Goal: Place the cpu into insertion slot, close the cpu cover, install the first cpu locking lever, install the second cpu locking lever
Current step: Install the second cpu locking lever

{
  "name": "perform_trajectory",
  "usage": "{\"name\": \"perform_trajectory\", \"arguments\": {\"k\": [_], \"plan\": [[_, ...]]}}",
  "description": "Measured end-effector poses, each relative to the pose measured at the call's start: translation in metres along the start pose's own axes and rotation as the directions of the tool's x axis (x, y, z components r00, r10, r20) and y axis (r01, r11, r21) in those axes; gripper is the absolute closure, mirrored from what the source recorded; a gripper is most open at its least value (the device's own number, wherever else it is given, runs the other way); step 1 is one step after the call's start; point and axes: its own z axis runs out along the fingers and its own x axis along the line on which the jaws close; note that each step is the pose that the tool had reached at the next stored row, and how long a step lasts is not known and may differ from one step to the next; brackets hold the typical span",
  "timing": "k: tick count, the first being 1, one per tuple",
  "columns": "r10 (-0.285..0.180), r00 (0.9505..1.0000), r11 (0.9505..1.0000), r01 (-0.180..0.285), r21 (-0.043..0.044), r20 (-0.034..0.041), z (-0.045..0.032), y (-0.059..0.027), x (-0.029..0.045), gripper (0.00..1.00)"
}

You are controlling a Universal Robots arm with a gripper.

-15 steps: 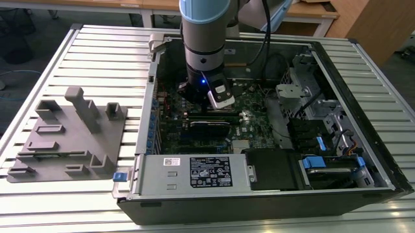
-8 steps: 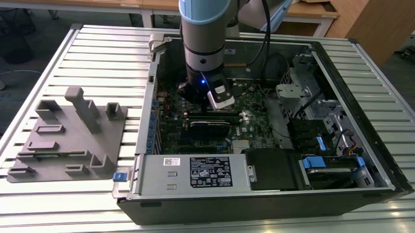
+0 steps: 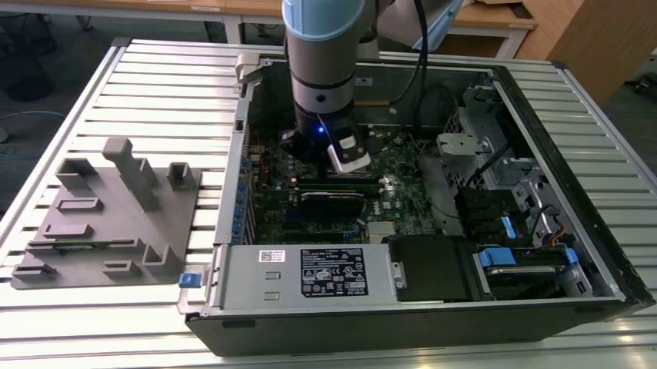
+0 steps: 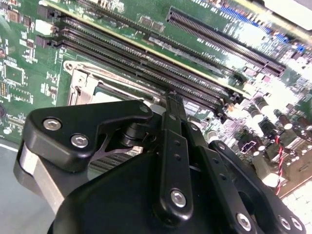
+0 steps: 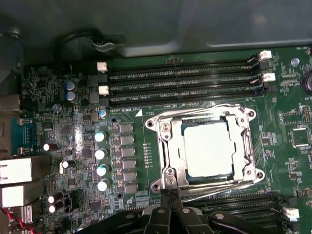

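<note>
Gripper [image 5: 170,195] is down at the socket's edge, fingers pinched together, seemingly holding nothing. The cpu [image 5: 206,147] sits in the insertion slot [image 5: 171,171], cpu cover [image 5: 204,115] closed around it, on the motherboard [image 5: 131,190].

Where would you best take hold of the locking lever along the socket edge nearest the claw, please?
Probably at its free bent end near the socket's corner, coming from above: the locking lever is a thin wire lying low beside the cpu cover, with memory slots close alongside.
</note>
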Motion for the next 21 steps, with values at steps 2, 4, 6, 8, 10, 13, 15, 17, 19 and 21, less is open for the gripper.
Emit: {"name": "perform_trajectory", "arguments": {"k": [2, 4, 6, 8, 10, 13, 15, 17, 19, 21], "plan": [[0.001, 1.0, 0.9999, -0.001, -0.0144, -0.0017, 0.0002, -0.0001, 0.0002, 0.9], [0.002, 1.0, 0.9997, -0.002, -0.0258, -0.0029, 0.0007, -0.0004, 0.0003, 0.9], [0.002, 1.0, 0.9995, -0.002, -0.0321, -0.0036, 0.0012, -0.001, 0.0004, 0.9], [0.003, 1.0, 0.9994, -0.003, -0.0356, -0.0038, 0.0021, -0.0015, 0.0006, 0.9], [0.003, 1.0, 0.9993, -0.003, -0.0374, -0.0043, 0.0029, -0.0022, 0.0011, 0.9], [0.003, 1.0, 0.9991, -0.003, -0.042, -0.0047, 0.0042, -0.003, 0.0024, 0.9], [0.003, 1.0, 0.999, -0.003, -0.0449, -0.005, 0.0047, -0.0036, 0.0031, 0.9], [0.003, 1.0, 0.9989, -0.004, -0.0477, -0.0053, 0.005, -0.0041, 0.0038, 0.9], [0.004, 1.0, 0.9987, -0.004, -0.0504, -0.0057, 0.0052, -0.0046, 0.0047, 0.9], [0.004, 1.0, 0.9986, -0.004, -0.0529, -0.006, 0.0054, -0.0052, 0.0057, 0.9]]}}
